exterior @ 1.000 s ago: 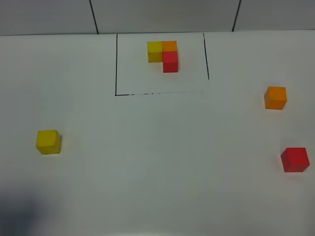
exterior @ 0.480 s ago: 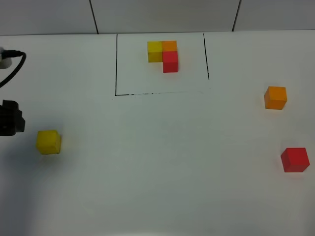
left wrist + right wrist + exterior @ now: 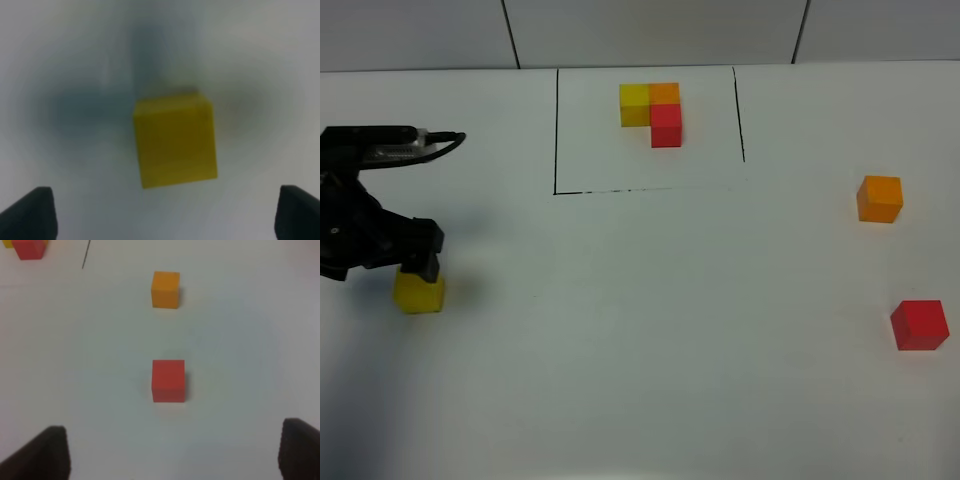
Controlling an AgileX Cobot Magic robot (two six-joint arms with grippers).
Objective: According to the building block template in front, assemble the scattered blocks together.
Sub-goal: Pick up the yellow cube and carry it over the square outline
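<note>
At the left of the plain white desk [image 3: 640, 330], the black left pincer [image 3: 162, 215] is positioned over a small matte yellow cube [image 3: 419, 292]. Its jaws are spread wide and nothing is gripped. In the blurred left wrist view the cube is seen ahead of the two dark fingertips [image 3: 30, 215], apart from both. At the far middle, the building block template [image 3: 655, 110] is enclosed by a thin black drawn outline [image 3: 556, 130]. An L is formed by three touching cubes, yellow at left, orange beside it, red against the orange one's near side. Well to the right, a small matte orange cube [image 3: 879, 198] is found. A matching red cube [image 3: 919, 324] is placed nearer the front and slightly further right, apart from it. The right pincer [image 3: 172, 455] is shown only in its wrist view, jaws parted with nothing between them and the red cube ahead of it.
</note>
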